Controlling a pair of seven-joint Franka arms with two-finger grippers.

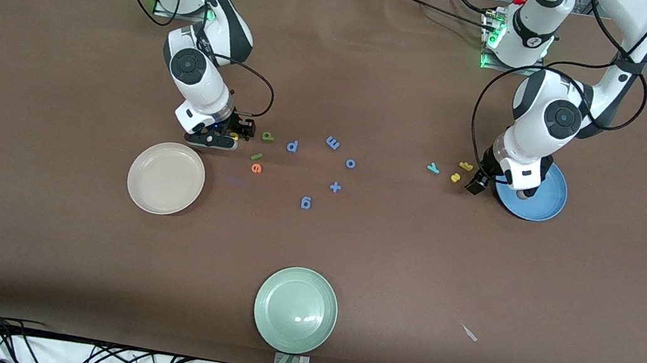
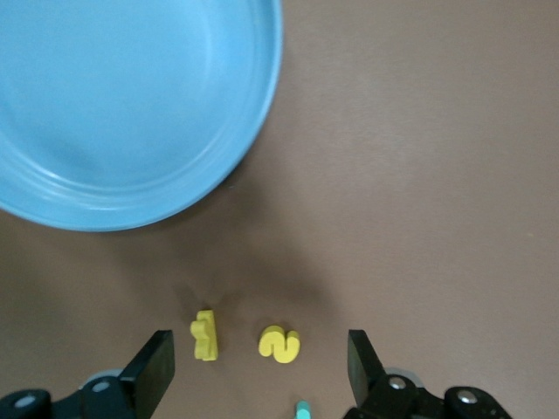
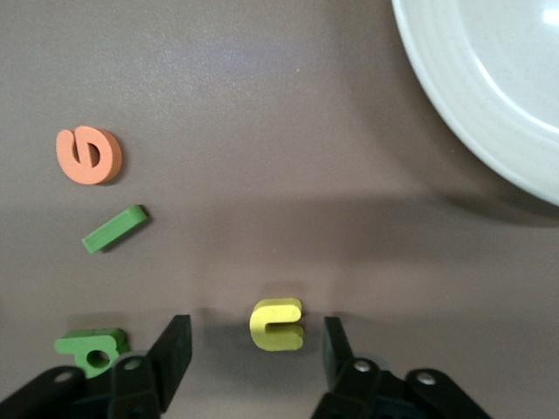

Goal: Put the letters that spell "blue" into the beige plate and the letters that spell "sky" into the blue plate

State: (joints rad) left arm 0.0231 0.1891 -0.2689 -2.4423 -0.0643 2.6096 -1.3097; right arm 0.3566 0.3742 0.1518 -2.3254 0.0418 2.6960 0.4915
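The right arm's fingers (image 3: 249,349) stood apart low over the bench (image 1: 350,261), with the yellow "u" (image 3: 278,324) lying between them, touched by neither. Just outside one finger lay the olive-green "b" (image 3: 90,346); the green "l" (image 3: 115,229) and orange "e" (image 3: 88,155) lay a little farther out ahead of the tips, and the beige plate (image 3: 454,96) lay ahead toward the other finger, empty.

The left arm's fingers (image 2: 260,362) were also apart above the bench. Between them lay the yellow "k" (image 2: 204,335) and yellow "s" (image 2: 279,343), untouched, with the teal "y" (image 2: 303,409) peeking in nearer the wrist. The blue plate (image 2: 218,148) lay ahead of the tips, empty.
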